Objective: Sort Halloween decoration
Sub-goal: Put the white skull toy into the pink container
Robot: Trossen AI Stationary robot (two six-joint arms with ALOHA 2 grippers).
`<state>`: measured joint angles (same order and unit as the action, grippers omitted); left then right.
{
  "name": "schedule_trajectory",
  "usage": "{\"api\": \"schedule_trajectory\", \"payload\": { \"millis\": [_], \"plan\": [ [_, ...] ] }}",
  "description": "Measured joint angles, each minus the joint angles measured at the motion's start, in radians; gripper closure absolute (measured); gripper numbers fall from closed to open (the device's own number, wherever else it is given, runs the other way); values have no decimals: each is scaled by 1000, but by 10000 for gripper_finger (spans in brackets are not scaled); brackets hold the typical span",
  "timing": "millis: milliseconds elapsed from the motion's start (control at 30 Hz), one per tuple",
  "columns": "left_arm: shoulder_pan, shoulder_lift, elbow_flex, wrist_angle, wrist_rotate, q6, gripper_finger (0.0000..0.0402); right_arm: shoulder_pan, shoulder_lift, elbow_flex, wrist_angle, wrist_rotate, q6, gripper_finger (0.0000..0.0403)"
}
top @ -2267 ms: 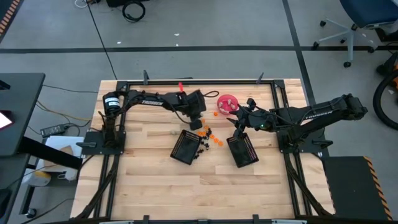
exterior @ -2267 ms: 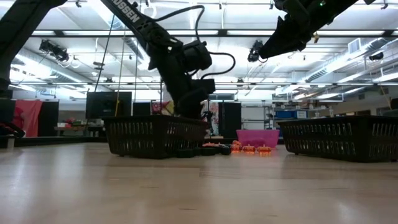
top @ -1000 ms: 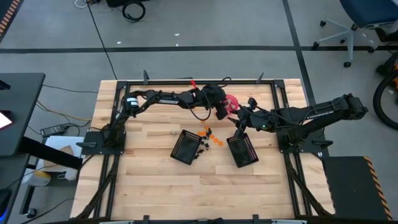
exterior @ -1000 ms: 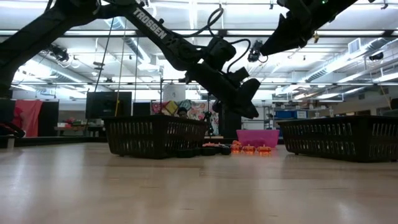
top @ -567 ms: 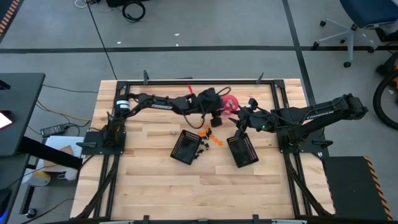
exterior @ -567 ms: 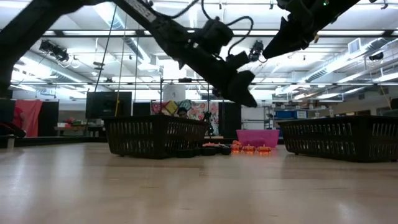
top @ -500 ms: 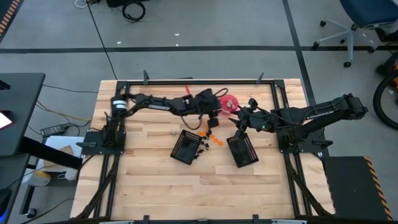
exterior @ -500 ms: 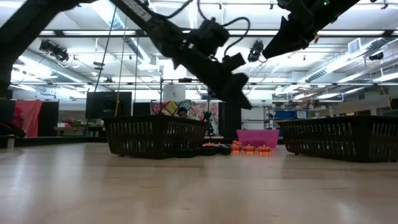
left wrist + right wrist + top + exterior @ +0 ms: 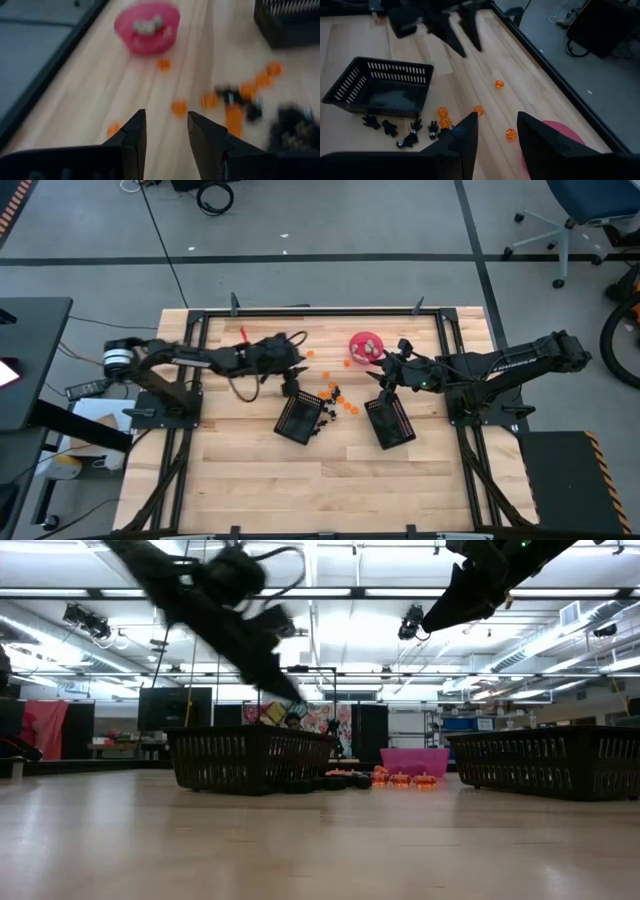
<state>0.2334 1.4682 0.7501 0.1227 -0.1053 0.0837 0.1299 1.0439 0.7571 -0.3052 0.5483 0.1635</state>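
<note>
The Halloween decoration is tiny pieces. Orange ones [image 9: 338, 397] and black ones [image 9: 322, 423] lie scattered on the table between the two baskets. Pale ones lie inside the pink bowl [image 9: 147, 24]. My left gripper [image 9: 291, 383] hovers open and empty just beyond the left basket's [image 9: 302, 418] far edge; its wrist view looks past the open fingers [image 9: 166, 132] at the orange pieces [image 9: 179, 107]. My right gripper [image 9: 383, 380] hangs open and empty above the right basket's [image 9: 390, 423] far end, with orange pieces [image 9: 478, 110] and black pieces [image 9: 395, 130] ahead of it.
The pink bowl [image 9: 366, 345] stands near the far edge, between the arms. Both black mesh baskets [image 9: 250, 760] [image 9: 545, 760] rest on the table's middle. Single orange pieces [image 9: 310, 354] lie toward the far edge. Bare wood stretches along the near half. A black frame rims the table.
My left arm has swung quickly away from the pink bowl toward the table's left, and its gripper now hangs beyond the left basket's far edge. The right arm has kept still. The pieces on the table lie as before.
</note>
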Motion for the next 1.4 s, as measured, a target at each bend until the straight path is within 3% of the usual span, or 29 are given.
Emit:
{"api": "schedule_trajectory", "payload": {
  "millis": [267,467,700,1167,1400],
  "plan": [
    [-52,-179,-204,-124,5,-145,286,0,1,0,31,-3,1,262],
    [-107,-196,-271,-142,-15,-202,285,0,1,0,37,-3,0,262],
    [-160,-195,-327,-90,-117,-205,285,3,1,0,42,-3,10,262],
    [-166,-195,-339,-92,-118,-219,285,5,1,0,51,-11,43,262],
    [-203,-288,-319,-195,-119,-208,285,5,1,0,50,-19,43,262]
  ]
}}
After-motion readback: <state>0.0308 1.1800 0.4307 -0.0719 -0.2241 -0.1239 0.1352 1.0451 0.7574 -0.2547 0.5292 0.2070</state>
